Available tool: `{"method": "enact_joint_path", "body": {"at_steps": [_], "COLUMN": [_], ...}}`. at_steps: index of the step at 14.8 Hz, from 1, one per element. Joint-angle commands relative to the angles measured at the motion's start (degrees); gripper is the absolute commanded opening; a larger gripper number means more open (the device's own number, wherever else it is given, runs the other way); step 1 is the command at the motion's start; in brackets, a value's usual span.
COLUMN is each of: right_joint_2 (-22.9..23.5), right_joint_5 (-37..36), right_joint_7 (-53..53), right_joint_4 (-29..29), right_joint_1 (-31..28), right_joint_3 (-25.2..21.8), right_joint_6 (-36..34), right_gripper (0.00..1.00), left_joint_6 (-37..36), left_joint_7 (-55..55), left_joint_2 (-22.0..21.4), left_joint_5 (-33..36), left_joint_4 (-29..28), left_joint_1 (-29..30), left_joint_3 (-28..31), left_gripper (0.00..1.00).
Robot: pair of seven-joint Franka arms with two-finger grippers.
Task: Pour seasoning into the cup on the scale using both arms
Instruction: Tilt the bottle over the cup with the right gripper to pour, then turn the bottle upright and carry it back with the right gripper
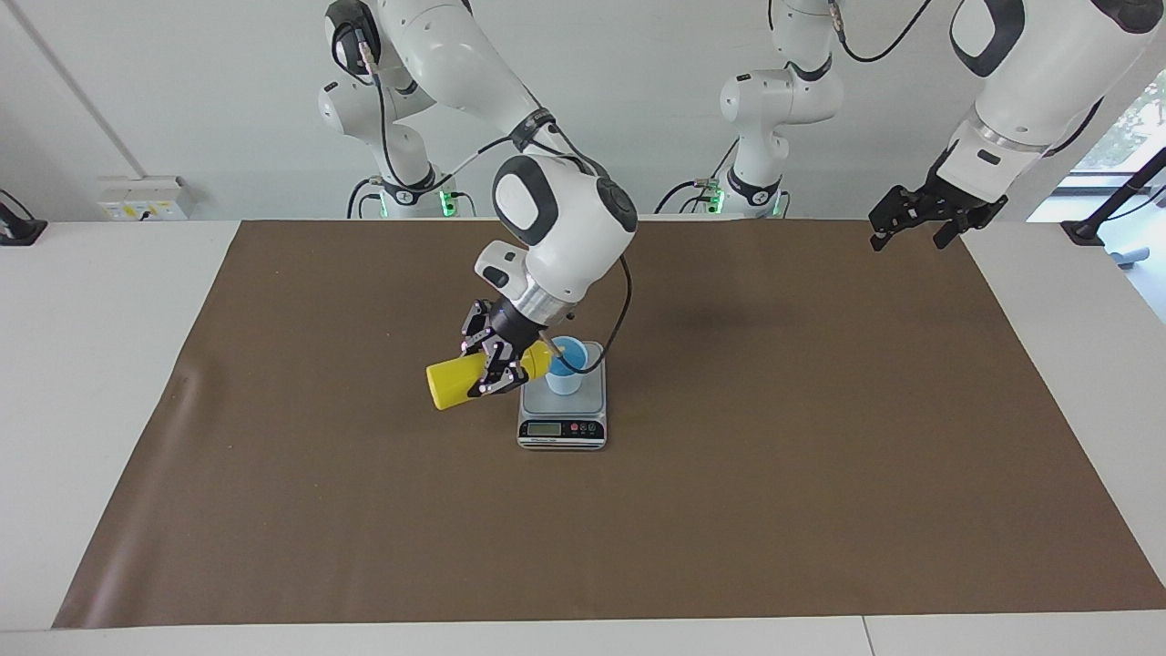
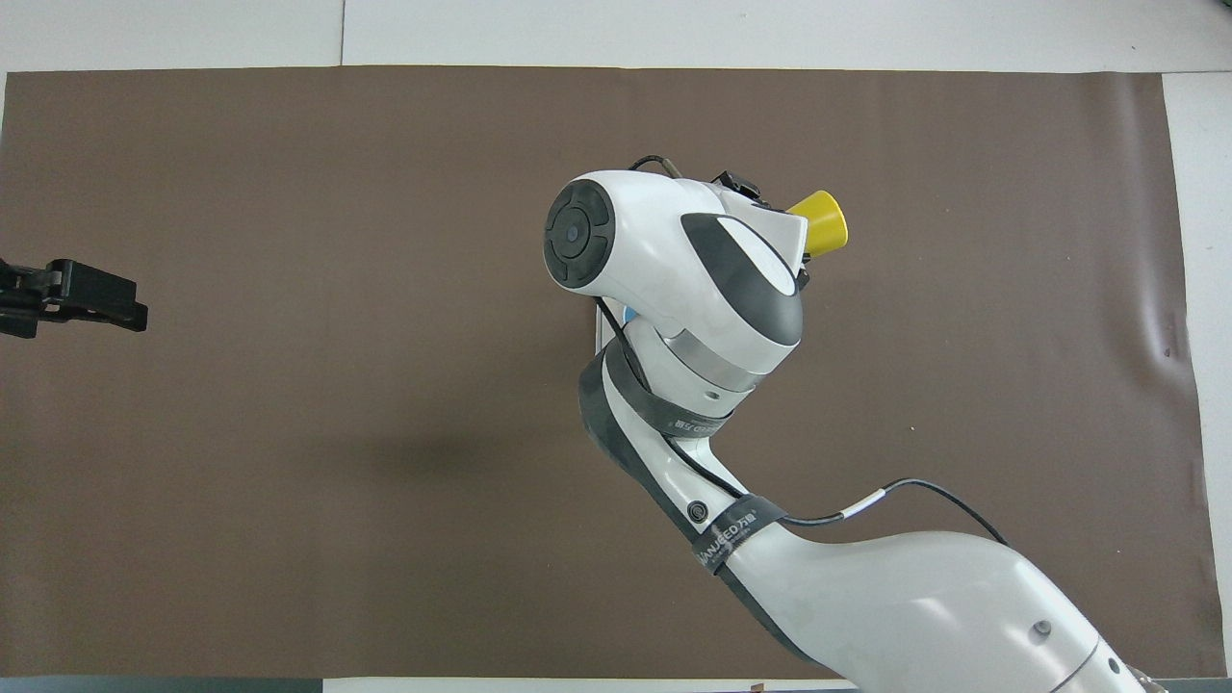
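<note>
My right gripper [image 1: 496,364] is shut on the yellow seasoning bottle [image 1: 455,383] and holds it tipped nearly flat, its nozzle over the mouth of the light blue cup [image 1: 565,372]. The cup stands upright on the silver-grey scale [image 1: 562,424] at the middle of the mat. In the overhead view the right arm covers most of this; only the bottle's base [image 2: 818,223], a strip of the scale [image 2: 595,332] and a bit of the cup [image 2: 630,314] show. My left gripper [image 1: 920,223] waits open and empty in the air over the left arm's end of the mat, also seen in the overhead view [image 2: 72,294].
A brown mat [image 1: 820,456] covers most of the white table [image 1: 91,410]. The scale's display and buttons face away from the robots. A cable [image 1: 624,310] hangs from the right wrist beside the cup.
</note>
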Motion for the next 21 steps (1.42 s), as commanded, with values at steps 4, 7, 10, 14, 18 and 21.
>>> {"method": "enact_joint_path", "body": {"at_steps": [4, 7, 10, 14, 18, 21], "right_joint_2": [1.07, 1.07, 1.07, 1.07, -2.96, -6.04], "right_joint_5": [-6.09, -6.00, -5.91, -4.95, 8.13, 13.59], "right_joint_7": [-1.71, -1.71, -1.71, -1.53, -1.18, -2.41], "right_joint_4": [0.50, 0.50, 0.50, 1.20, 1.30, 1.47], "right_joint_1": [0.65, 0.65, 0.74, 1.00, -1.70, -6.01], "right_joint_3": [0.57, 0.66, 0.58, 0.66, 0.14, 0.22], "right_joint_6": [-0.86, -0.86, -0.86, -1.65, -1.92, -1.74], "right_gripper": [0.00, 0.00, 0.00, 0.00, 0.00, 0.00], "left_joint_6": [-0.38, -0.38, -0.38, -0.38, -0.38, -0.38], "left_joint_7": [0.69, 0.69, 0.69, 0.69, 0.69, 0.69], "left_joint_2": [-1.40, -1.40, -1.40, -1.40, -1.40, -1.40], "left_joint_5": [-0.72, -0.72, -0.72, -0.72, -0.72, -0.72], "left_joint_4": [-1.31, -1.31, -1.31, -1.30, -1.31, -1.31], "left_joint_1": [0.59, 0.59, 0.59, 0.59, 0.59, 0.59], "left_joint_3": [-0.11, -0.11, -0.11, -0.11, -0.11, -0.11], "left_gripper": [1.00, 1.00, 1.00, 1.00, 1.00, 1.00]}}
